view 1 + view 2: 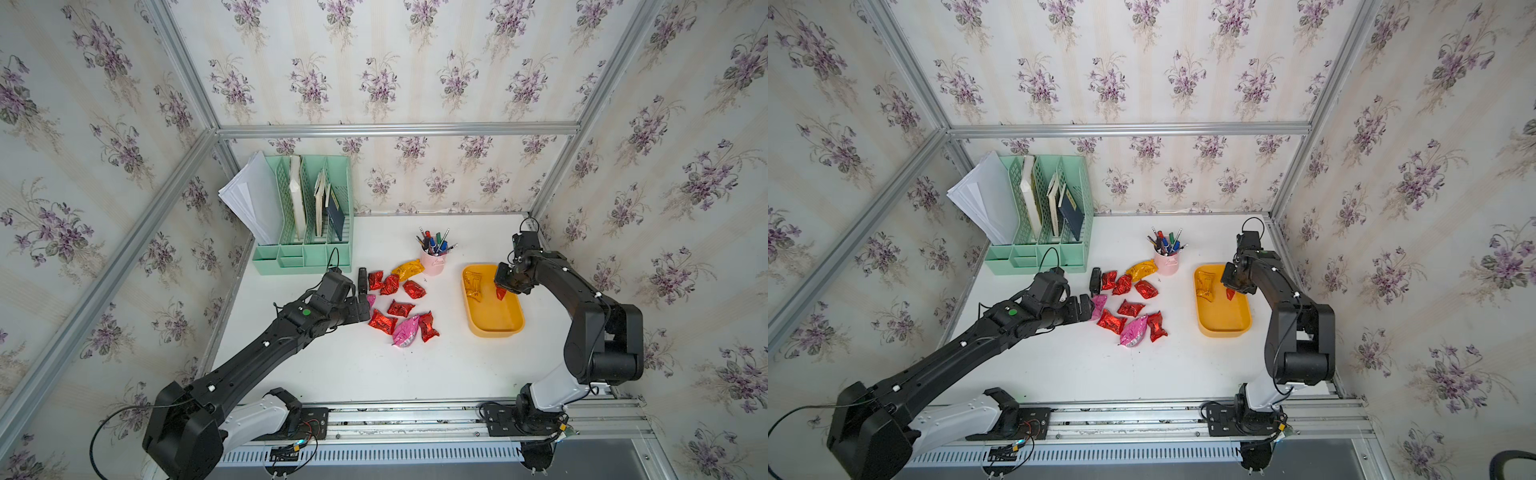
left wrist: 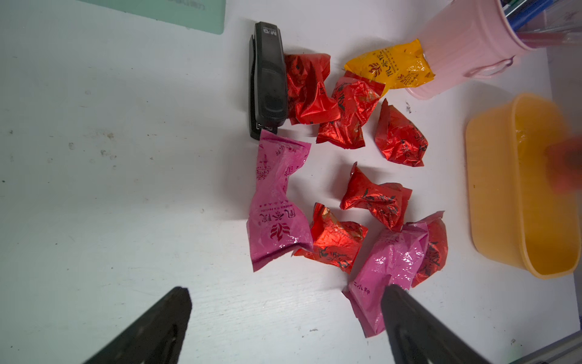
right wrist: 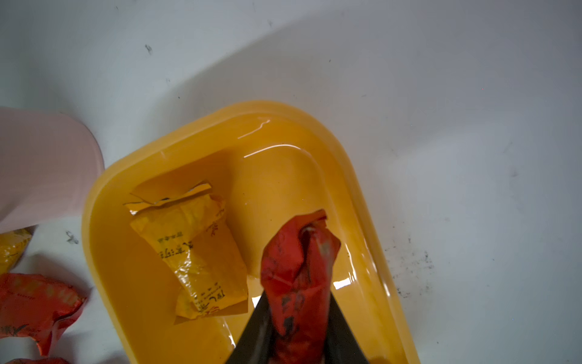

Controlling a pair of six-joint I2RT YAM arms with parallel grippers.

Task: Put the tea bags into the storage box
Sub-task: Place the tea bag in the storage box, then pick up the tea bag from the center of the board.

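The yellow-orange storage box [image 1: 494, 332] stands at the right of the table. One yellow tea bag [image 3: 195, 252] lies inside it. My right gripper [image 3: 297, 299] hangs over the box's far end, shut on a red tea bag [image 3: 299, 261] that dangles above the box floor; in a top view it shows as a red tip [image 1: 501, 294]. Several red, pink and yellow tea bags [image 1: 399, 308] lie loose mid-table. My left gripper [image 2: 286, 288] is open at the left edge of that pile, just short of a pink tea bag [image 2: 277, 201], with nothing between its fingers.
A black stapler [image 2: 267, 78] lies against the far left of the pile. A pink pen cup [image 1: 432, 262] stands between the pile and the box. A mint-green file organiser [image 1: 307, 216] fills the back left corner. Wallpapered walls close in on three sides.
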